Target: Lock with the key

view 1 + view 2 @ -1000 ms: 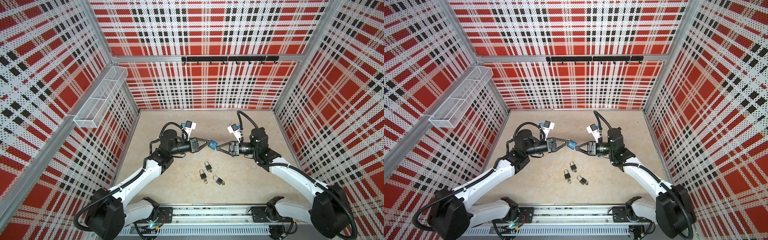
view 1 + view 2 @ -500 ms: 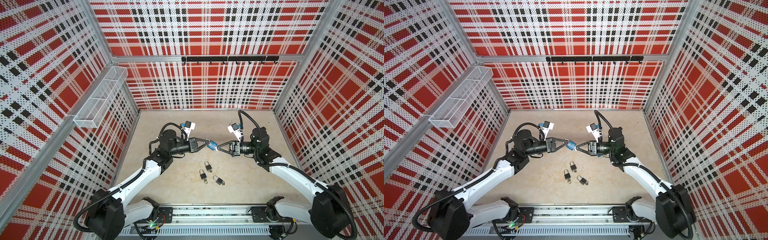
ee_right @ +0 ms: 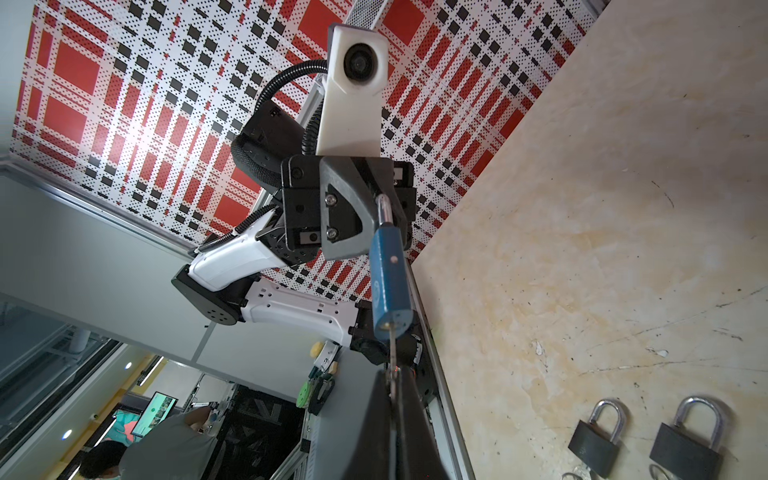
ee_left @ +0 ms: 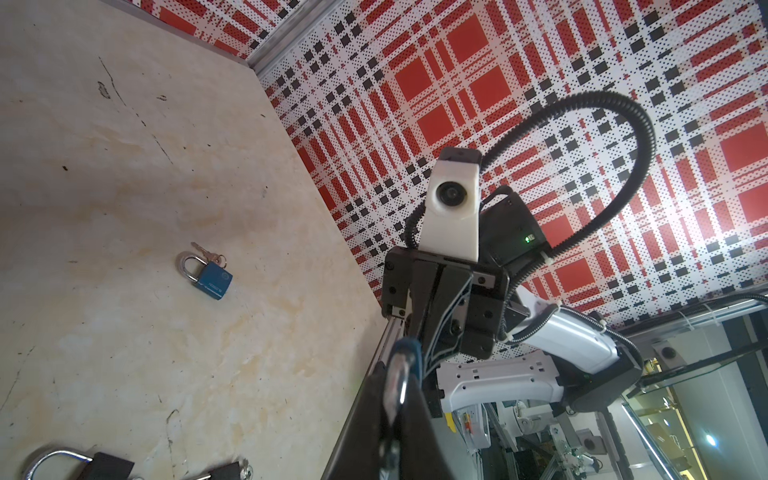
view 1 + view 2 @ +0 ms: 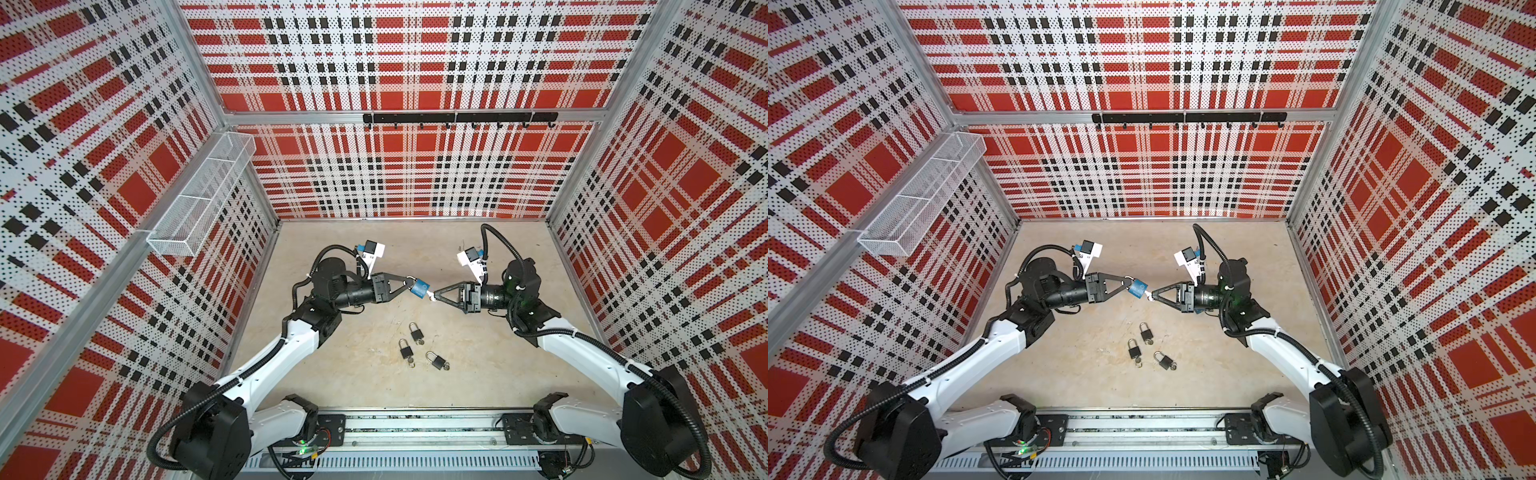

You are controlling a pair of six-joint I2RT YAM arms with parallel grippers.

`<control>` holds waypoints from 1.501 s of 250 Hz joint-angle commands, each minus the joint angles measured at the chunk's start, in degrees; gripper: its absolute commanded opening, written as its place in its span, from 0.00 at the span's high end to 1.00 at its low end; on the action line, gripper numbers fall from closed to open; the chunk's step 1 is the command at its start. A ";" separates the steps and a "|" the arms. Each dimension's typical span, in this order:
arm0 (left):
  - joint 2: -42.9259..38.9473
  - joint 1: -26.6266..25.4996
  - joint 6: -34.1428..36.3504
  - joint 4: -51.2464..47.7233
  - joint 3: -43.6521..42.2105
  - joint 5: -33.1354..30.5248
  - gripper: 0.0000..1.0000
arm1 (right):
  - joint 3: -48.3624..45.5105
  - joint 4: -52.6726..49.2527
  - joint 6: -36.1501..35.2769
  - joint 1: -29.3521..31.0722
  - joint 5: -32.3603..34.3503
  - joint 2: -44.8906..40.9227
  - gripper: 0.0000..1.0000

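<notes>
With the left pincer [image 5: 409, 283] clamped on the shackle [image 3: 383, 212] of the blue padlock [image 5: 420, 288] just beyond its tips, and the right pincer [image 5: 437, 297] closed on the key [image 3: 390, 353] in its keyway [image 3: 389, 325], we judge pulling apart comes next: a steady draw of the padlock away from the right pincer.

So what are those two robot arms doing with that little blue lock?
The left gripper is holding a blue padlock up in the air by its metal loop. The right gripper is pinching the key, which is stuck into the bottom of the padlock, as the padlock and key are drawn apart. Three black padlocks lie on the table below, untouched.
</notes>
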 commanded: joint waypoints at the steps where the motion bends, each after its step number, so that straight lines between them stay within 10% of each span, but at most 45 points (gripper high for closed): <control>1: -3.16 3.59 -0.90 6.17 0.95 -1.91 1.00 | -2.10 -4.76 -1.28 -1.61 0.66 -1.44 1.00; 153: 1.43 -0.64 8.25 -5.48 2.38 -3.81 1.00 | -5.12 -24.23 -10.14 -9.59 10.00 -10.60 1.00; 219: 16.12 -9.31 17.62 -18.96 12.92 -10.69 1.00 | -5.90 -30.24 -13.48 -13.94 14.30 -15.83 1.00; 375: 47.56 -9.41 33.63 -37.53 39.67 -12.87 1.00 | -7.16 -27.64 -12.86 -14.76 19.59 -14.13 1.00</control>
